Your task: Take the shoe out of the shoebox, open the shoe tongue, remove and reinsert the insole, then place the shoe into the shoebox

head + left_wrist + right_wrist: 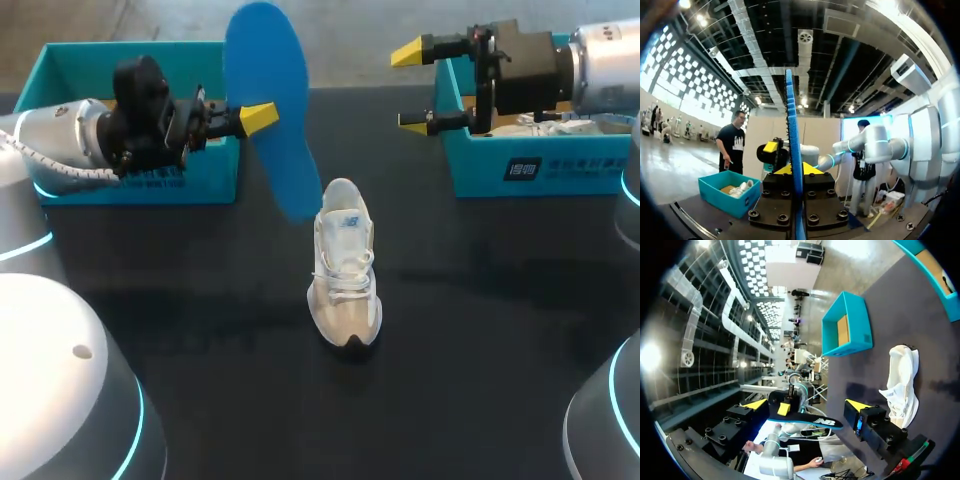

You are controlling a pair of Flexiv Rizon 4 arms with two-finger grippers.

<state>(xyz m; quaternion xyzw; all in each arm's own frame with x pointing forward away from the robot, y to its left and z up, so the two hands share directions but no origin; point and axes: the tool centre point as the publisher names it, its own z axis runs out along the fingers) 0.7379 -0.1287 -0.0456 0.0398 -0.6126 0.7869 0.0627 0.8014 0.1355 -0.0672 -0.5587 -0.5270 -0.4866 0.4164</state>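
— Closest to the lens is the left arm point(60, 380), its white shell at 8 o'clock. What lies past it?

— At 10 o'clock, the left shoebox point(140, 188), teal, its inside mostly hidden by that arm. Over its right wall hangs the left gripper point(262, 116), pinched narrow on the blue insole point(265, 90).

— So the insole is out?

— Out of the shoe, yes. It stands on edge in the air, running from 12 o'clock down to a lower end just beside the sneaker's collar. Whether the 2 touch, I cannot tell.

— And the sneaker?

— The white sneaker point(345, 270) sits upright on the black table point(200, 330) near the centre, toe toward 6 o'clock, laces slack, tongue lifted as far as I can judge.

— The right side?

— The right gripper point(412, 88) hovers at 1 o'clock, fingers spread wide and holding nothing, just in front of the left wall of the right shoebox point(540, 172). Something white lies in that box, perhaps a 2nd shoe.

— How far along, then?

— Past halfway, I would say. 3 steps look done: shoe out, tongue opened, insole removed. 2 remain: the insole has to go back in, which will likely need the free gripper to steady the sneaker, and then the sneaker goes into a shoebox.
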